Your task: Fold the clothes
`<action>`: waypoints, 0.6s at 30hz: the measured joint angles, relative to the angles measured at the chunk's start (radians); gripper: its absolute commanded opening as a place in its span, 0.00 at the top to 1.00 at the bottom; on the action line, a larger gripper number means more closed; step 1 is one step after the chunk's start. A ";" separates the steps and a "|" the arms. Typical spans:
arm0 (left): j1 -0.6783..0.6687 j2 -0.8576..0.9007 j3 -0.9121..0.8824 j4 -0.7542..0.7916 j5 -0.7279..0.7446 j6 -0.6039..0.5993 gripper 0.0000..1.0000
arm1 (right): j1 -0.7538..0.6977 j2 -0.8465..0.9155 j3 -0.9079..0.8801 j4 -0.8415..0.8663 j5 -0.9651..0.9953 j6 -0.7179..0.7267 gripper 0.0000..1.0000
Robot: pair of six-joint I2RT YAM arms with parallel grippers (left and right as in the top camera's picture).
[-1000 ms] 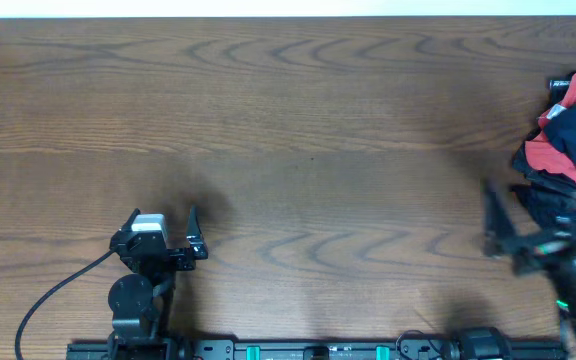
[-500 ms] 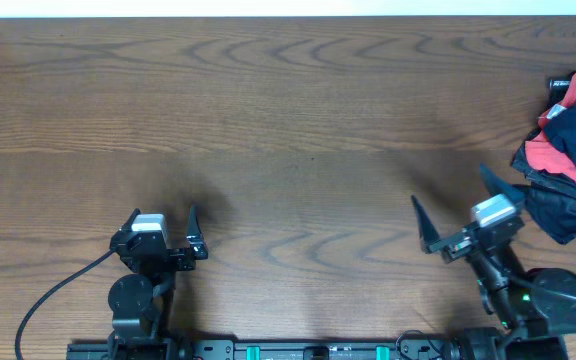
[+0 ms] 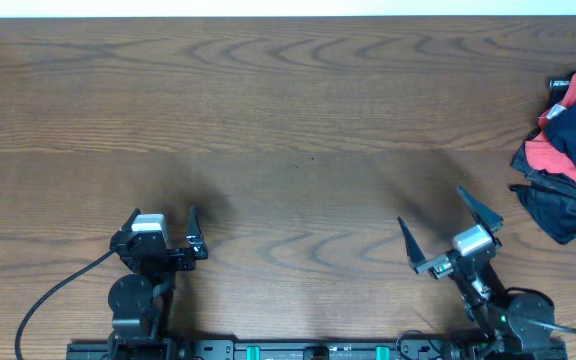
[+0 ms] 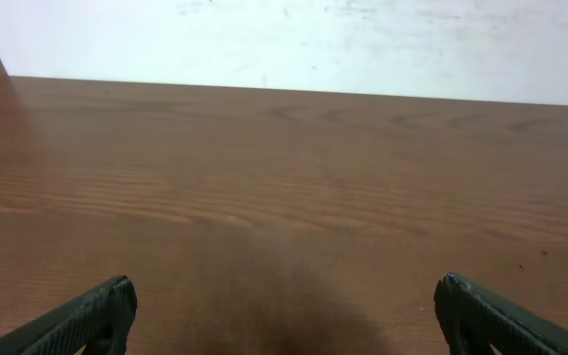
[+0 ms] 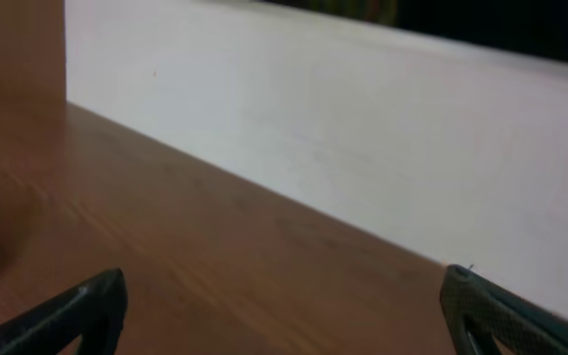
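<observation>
Overhead shot: left fingers [image 3: 193,228] spread wide, nothing between them, lower left. Right fingers [image 3: 409,245] same deal, lower right, gripping nothing. Both over the wood counter [image 3: 288,100]. Clothes [image 3: 568,205] sit bunched at the right edge, apart from both.

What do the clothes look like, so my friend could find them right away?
From above, find the big brown wooden table and go to its far right edge, past the right gripper. The clothes lie there in a crumpled heap: dark navy with red-orange patches, soft and lumpy, unlike that hard black gripper.
</observation>
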 measured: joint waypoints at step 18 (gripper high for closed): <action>0.000 0.000 0.000 0.000 0.000 0.000 0.02 | 0.000 -0.007 -0.130 -0.020 -0.039 0.000 0.01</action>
